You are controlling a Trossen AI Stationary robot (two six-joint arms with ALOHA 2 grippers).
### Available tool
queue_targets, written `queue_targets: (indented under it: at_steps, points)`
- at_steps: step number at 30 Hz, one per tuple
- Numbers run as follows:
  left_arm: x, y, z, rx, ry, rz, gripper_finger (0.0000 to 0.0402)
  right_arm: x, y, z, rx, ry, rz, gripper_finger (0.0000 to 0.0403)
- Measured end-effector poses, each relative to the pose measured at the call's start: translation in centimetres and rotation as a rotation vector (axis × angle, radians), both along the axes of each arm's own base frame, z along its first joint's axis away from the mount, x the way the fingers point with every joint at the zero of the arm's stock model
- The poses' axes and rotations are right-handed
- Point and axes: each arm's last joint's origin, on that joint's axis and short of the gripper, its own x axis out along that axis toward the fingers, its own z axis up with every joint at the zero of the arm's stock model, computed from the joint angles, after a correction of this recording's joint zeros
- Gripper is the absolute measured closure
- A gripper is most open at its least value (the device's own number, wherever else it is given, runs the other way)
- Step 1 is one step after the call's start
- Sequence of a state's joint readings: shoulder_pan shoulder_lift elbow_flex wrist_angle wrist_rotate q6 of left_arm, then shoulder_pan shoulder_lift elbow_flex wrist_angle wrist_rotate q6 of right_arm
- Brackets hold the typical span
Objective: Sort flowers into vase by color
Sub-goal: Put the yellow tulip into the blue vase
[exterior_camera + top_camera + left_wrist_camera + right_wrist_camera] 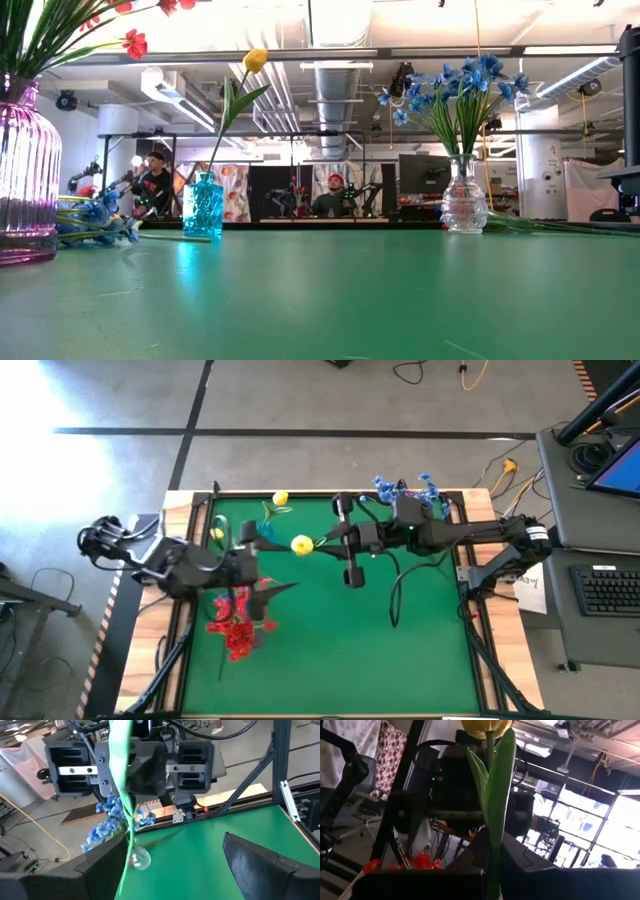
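Right gripper (pixel 326 543): mine, over the middle of the table's far half, jaws closed on the stem of a yellow tulip (pixel 301 544).
The hold: my right wrist view shows the stem rising between my fingers (pixel 530 862), blossom (pixel 486 726) uppermost. I judge that holding it low on the stem leaves the cut end free to go into a neck.
Left gripper (pixel 270 585): mine too, near the red flowers, facing the right one, jaws wide, nothing in them.
Why wide: the tulip's green leaf (pixel 122 780) hangs across my left wrist view, in front of the right gripper. That may suit a handover, but I cannot tell that one is meant.
Teal vase (pixel 203 207): toward the far left of the table, already holding one yellow tulip (pixel 256 60). By color, this is where I judge mine belongs.
Pink vase (pixel 20 170): nearest the low camera, holding the red flowers (pixel 235 625).
Clear vase (pixel 465 200): at the far edge, holding blue flowers (pixel 465 85).
Left to do: a few blue stems (pixel 95 215) lie flat on the cloth beside the pink vase, not yet sorted.
Risk: the teal neck looks narrow and is already occupied, so the stem must come down nearly upright or it could tip the vase.
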State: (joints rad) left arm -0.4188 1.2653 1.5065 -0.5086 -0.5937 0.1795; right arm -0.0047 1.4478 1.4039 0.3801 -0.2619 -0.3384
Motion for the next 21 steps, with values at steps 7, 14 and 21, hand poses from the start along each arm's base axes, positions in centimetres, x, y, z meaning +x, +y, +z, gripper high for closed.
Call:
queue_targets:
  at_steps: [7,14,21]
  points:
    - [3.1,1.5,-0.8,0.025,-0.019,0.057,0.0094,-0.1,0.9,0.2,-0.013,-0.022,0.024,0.0390]
    - [3.9,1.8,-0.3,-0.001,-0.090,-0.030,0.0096,-0.1,0.9,0.2,-0.012,-0.027,0.023,0.0390]
    - [3.8,2.3,0.1,-0.007,-0.112,-0.025,0.0172,-0.1,0.9,0.2,-0.012,-0.027,0.023,0.0390]
